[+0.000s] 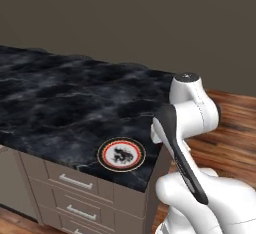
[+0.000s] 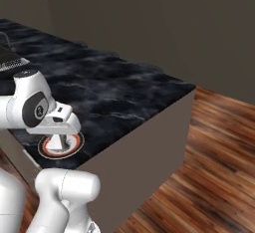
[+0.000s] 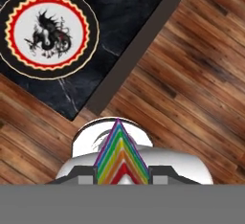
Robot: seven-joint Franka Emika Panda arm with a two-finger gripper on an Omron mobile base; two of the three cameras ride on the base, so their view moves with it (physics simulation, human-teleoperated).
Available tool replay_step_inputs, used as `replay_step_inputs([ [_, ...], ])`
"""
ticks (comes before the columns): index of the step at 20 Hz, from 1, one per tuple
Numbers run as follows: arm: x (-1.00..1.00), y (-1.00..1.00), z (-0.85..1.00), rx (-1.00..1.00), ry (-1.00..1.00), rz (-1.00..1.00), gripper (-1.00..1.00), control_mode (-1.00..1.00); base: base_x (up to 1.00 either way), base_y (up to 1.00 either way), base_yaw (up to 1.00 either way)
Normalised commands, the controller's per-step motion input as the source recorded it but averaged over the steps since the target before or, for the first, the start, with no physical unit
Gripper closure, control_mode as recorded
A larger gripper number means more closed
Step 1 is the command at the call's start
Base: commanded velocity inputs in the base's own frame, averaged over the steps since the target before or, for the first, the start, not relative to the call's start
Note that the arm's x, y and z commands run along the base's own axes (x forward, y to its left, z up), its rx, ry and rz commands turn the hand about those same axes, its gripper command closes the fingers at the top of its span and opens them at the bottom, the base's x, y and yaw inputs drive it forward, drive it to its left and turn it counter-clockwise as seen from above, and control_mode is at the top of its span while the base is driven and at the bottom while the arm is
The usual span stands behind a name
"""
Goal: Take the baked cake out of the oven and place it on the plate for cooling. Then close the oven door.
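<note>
End effector [image 3: 122, 177] clamped on rainbow cake wedge [image 3: 120, 156], off bench [image 1: 60, 103] edge. Shift over plate [image 3: 48, 31] centre, lower level, release gently w/o tipping.

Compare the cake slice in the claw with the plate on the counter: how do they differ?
The cake is a rainbow-layered wedge; the plate is a flat round disc, white with a dark motif and red-and-black rim. The cake sits between the claw's fingers; the plate lies bare on the black marble counter.

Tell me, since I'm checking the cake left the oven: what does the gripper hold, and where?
The gripper holds a rainbow-layered cake slice by its wide lower end, with its tip pointing toward the plate.
</note>
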Motion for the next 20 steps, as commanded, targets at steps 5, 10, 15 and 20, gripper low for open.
replay_step_inputs([
  [5,0.05,0.07,0.00,0.00,0.01,0.01,1.00,-1.00,0.33,0.34,0.02],
  [10,0.38,0.32,-0.01,0.01,0.03,0.05,1.00,-1.00,0.00,0.00,0.00],
  [15,0.51,0.61,-0.08,0.03,0.03,0.08,1.00,-1.00,0.00,0.00,0.00],
  [20,0.53,0.58,-0.37,0.00,0.02,0.06,1.00,-1.00,0.00,0.00,0.00],
])
